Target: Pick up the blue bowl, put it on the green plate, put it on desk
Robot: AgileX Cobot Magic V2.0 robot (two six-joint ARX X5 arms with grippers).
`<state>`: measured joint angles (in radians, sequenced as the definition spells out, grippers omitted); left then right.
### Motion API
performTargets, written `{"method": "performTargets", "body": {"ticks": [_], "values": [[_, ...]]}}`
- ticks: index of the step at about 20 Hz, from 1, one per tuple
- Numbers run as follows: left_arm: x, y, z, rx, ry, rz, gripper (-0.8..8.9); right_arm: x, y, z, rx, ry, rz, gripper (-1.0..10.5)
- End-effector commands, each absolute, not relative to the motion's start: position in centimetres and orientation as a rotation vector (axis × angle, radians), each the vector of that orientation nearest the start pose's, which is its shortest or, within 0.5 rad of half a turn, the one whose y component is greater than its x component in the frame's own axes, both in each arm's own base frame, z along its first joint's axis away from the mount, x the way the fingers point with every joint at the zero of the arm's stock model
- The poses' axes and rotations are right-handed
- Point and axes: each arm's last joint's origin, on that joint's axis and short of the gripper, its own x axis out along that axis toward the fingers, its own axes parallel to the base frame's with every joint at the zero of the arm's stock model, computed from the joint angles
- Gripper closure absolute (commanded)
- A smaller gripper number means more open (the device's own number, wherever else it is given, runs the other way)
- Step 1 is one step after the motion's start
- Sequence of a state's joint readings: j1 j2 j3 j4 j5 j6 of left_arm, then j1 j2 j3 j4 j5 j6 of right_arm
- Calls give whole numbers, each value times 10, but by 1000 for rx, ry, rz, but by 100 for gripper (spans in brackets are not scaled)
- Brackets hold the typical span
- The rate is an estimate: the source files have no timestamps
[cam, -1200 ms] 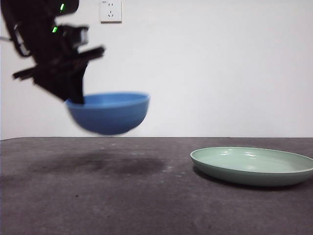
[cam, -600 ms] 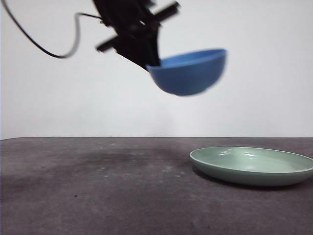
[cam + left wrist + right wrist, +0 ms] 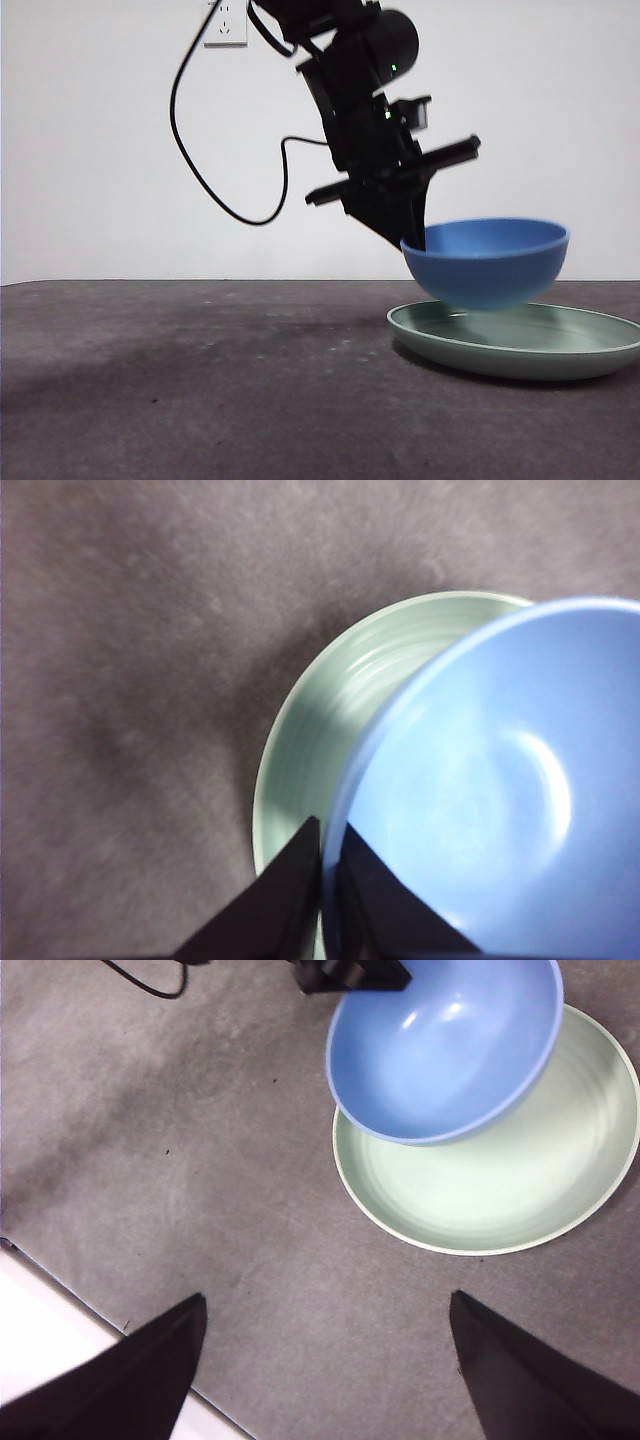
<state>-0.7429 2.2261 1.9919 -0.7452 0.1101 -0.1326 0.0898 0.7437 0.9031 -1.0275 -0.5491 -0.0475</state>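
My left gripper (image 3: 412, 238) is shut on the rim of the blue bowl (image 3: 488, 262) and holds it just above the green plate (image 3: 520, 340), over the plate's left part. In the left wrist view the jaws pinch the bowl's rim (image 3: 330, 870), with the bowl (image 3: 500, 790) over the plate (image 3: 320, 740). The right wrist view looks down on the bowl (image 3: 440, 1045) over the plate (image 3: 500, 1170). My right gripper (image 3: 325, 1355) is open and empty, well above the desk (image 3: 200, 400).
A black cable (image 3: 215, 190) hangs from the left arm. A wall socket (image 3: 226, 28) sits on the white wall behind. The desk's edge (image 3: 90, 1320) shows in the right wrist view.
The left gripper has carried the blue bowl from high at the left, rightward and down, to just over the green plate. The plate has not moved.
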Motion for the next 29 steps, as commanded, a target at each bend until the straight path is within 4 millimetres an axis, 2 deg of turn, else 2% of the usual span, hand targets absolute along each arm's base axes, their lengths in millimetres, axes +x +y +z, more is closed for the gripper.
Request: {"method": "performTargets", "body": {"ticks": [1, 9, 13, 16, 19, 20, 23, 27, 29], "values": [[360, -343, 223, 209, 1002, -731, 804, 117, 26, 316, 157, 823, 617, 558], [359, -352, 195, 240, 1061, -732, 804, 117, 26, 316, 157, 822, 617, 558], [355, -355, 195, 245, 1063, -739, 803, 117, 26, 316, 157, 822, 617, 558], [353, -356, 194, 251, 1071, -742, 715, 117, 26, 316, 157, 822, 617, 558], [352, -357, 195, 253, 1073, -744, 712, 117, 26, 316, 157, 822, 617, 558], [352, -356, 196, 256, 1078, -743, 705, 117, 26, 316, 157, 822, 617, 558], [352, -356, 207, 261, 1081, -744, 552, 117, 26, 316, 157, 822, 617, 558], [353, -353, 235, 276, 1068, -753, 555, 117, 26, 316, 154, 822, 611, 558], [355, -350, 256, 266, 1050, -751, 555, 117, 26, 316, 154, 822, 611, 558]]}}
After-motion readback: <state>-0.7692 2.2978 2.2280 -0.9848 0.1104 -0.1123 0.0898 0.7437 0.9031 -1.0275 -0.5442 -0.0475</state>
